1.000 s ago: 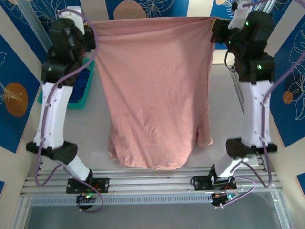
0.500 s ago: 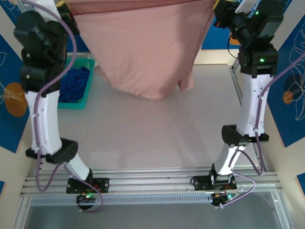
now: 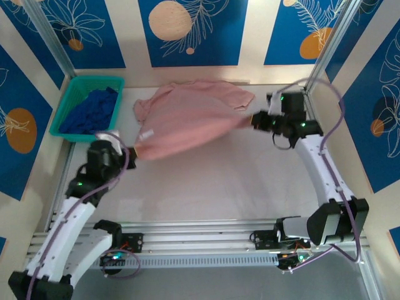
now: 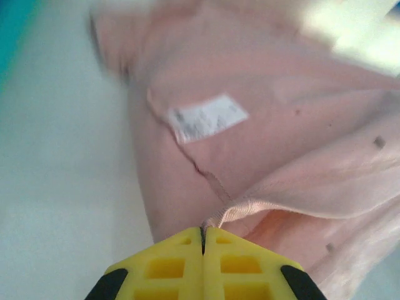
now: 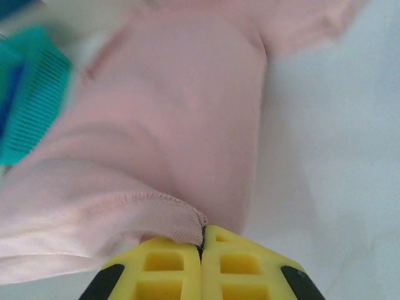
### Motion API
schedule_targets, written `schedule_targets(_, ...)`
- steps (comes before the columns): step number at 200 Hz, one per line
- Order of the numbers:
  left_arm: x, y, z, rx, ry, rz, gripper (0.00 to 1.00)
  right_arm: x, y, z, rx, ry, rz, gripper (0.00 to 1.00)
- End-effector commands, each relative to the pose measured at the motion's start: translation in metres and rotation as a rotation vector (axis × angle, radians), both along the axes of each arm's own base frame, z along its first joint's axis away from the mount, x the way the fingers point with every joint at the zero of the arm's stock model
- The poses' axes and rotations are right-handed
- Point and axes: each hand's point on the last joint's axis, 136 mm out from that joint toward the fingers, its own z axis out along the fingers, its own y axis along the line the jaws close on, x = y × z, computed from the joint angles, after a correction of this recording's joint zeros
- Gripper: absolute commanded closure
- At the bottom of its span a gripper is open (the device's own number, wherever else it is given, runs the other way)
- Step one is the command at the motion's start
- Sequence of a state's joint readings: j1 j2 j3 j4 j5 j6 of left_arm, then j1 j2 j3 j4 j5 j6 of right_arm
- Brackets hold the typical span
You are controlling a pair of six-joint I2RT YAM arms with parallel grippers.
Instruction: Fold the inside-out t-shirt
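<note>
Top external view: the dusty-pink cotton t-shirt [image 3: 194, 115] is now coming down across the far half of the grey tabletop [image 3: 219, 187]. A second ago we saw it hanging like a curtain between two raised arms. Half a second ago it was swinging toward the far edge. Both arms have since dropped lower, and the cloth is coming down with them.

Its far part lies rumpled, just beside the teal plastic basket [image 3: 70, 100] in the far left corner. That basket holds the dark blue garment [image 3: 94, 111].

The left fingers [image 4: 169, 265] are pressed fully together on a stitched edge of the shirt, toward the left side of the tabletop. A white care label [image 4: 206, 117] shows on the outer face close by.

The right fingers [image 5: 165, 265] are likewise closed tight on a hemmed corner, toward the far right. The cloth between the two grips looks drawn fairly taut.

We judge the fling that spreads the shirt is still under way. With seams and label outward, the shirt should be ready for smoothing and a first fold, once the fingers let go.
</note>
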State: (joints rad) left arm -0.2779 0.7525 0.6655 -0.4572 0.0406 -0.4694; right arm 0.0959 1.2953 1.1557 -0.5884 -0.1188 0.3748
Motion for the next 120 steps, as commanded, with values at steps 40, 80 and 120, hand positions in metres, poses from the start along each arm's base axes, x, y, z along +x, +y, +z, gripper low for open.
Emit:
schedule_targets(40, -0.034, -0.043, -0.108, -0.054, 0.280, -0.122, 0.84, -0.018, -0.009, -0.109, 0.069, 0.306, -0.098, 0.88)
schedule_targets(80, -0.028, -0.060, -0.086, 0.060, 0.206, -0.225, 0.47, -0.010, -0.021, -0.118, -0.005, 0.316, -0.118, 0.69)
schedule_targets(120, -0.022, -0.126, -0.059, 0.168, 0.029, -0.505, 0.36, -0.007, -0.018, -0.108, -0.046, 0.257, -0.124, 0.60)
